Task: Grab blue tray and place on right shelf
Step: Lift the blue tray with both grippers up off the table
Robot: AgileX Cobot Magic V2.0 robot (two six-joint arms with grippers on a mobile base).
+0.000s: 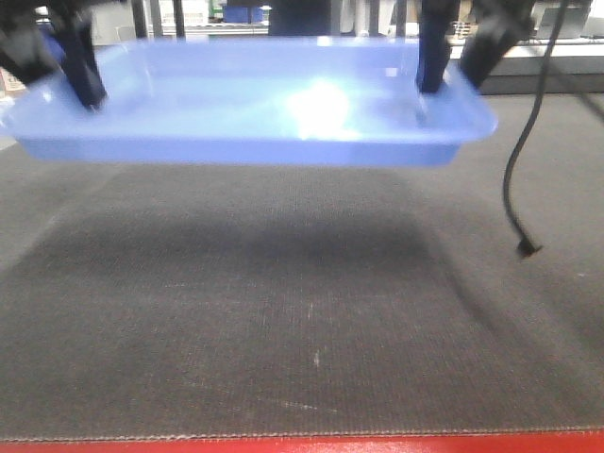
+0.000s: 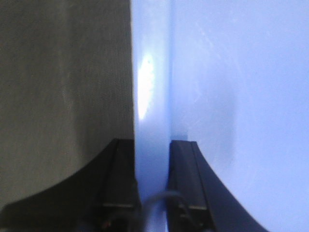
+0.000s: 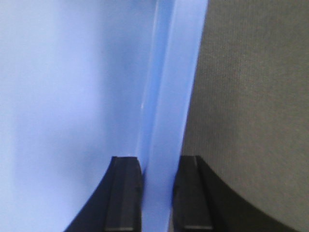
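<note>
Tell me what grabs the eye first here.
The blue tray fills the top of the front view, held clear of the dark mat, which carries its shadow, with a bright glare at its centre. The left gripper and right gripper are each clamped on an end rim, one finger inside, one outside. A black cable dangles loose at the right.

The front-facing camera sits low at the near edge of the table. It looks almost level across the dark mat toward the far side, with the blue tray close in the upper frame. The left wrist camera looks along the left gripper at the tray's left rim, very near. The right wrist camera looks along the right gripper at the right rim. All three views share the tray and the mat.
</note>
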